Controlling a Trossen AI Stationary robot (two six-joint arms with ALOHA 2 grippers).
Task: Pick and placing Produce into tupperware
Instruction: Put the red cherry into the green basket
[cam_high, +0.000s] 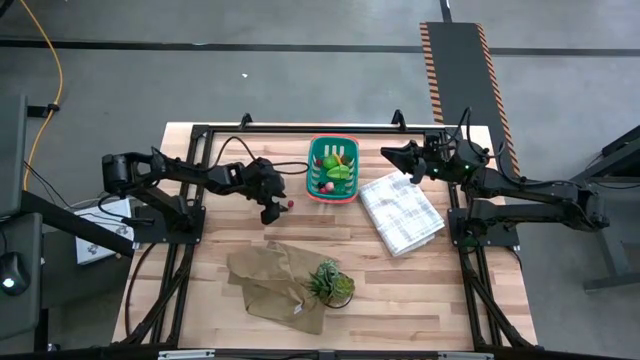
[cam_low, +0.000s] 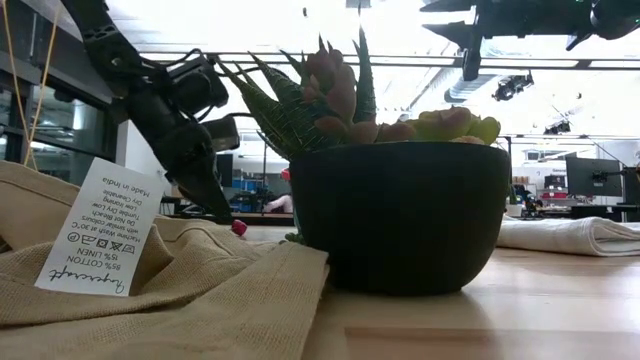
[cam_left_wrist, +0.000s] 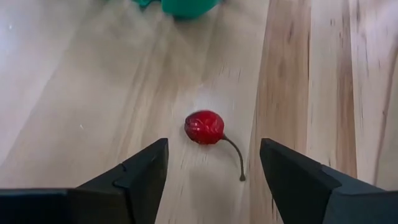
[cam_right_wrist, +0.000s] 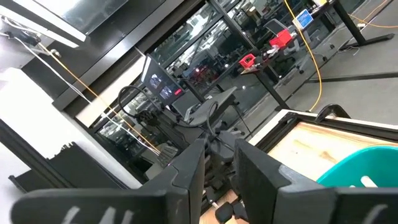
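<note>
Left gripper (cam_high: 272, 208) sits left of centre in the high view, just left of the teal tupperware (cam_high: 333, 170), low over the wood. Fingers spread wide, nothing between them.

Left wrist view: a red cherry (cam_left_wrist: 204, 126) lies on the bare table (cam_left_wrist: 74, 93), centred in the frame, ahead of the two fingertips (cam_left_wrist: 149, 163) and roughly midway across the gap. It is touching neither finger. Its thin stem (cam_left_wrist: 235, 155) trails back toward the right-hand finger in that frame, so the long axis runs diagonally, stem end nearer the gripper, ball end farther. High view shows the same cherry (cam_high: 290, 203) as a red dot just right of the gripper, between it and the tupperware's lower left corner.

My read: the grab turns on that offset. The ball is forward of the tips, not yet between them, so the gripper needs to advance and drop before closing. Stem could get caught instead of the ball.

The tupperware already holds produce: a light green piece (cam_high: 339, 173), red balls (cam_high: 322, 186) at its lower end.

Right of it lies a white checked cloth (cam_high: 401, 213). Right gripper (cam_high: 390, 153) is parked upper right, over the table's far edge, fingers narrow, holding nothing. Left arm is clearly nearer.
</note>
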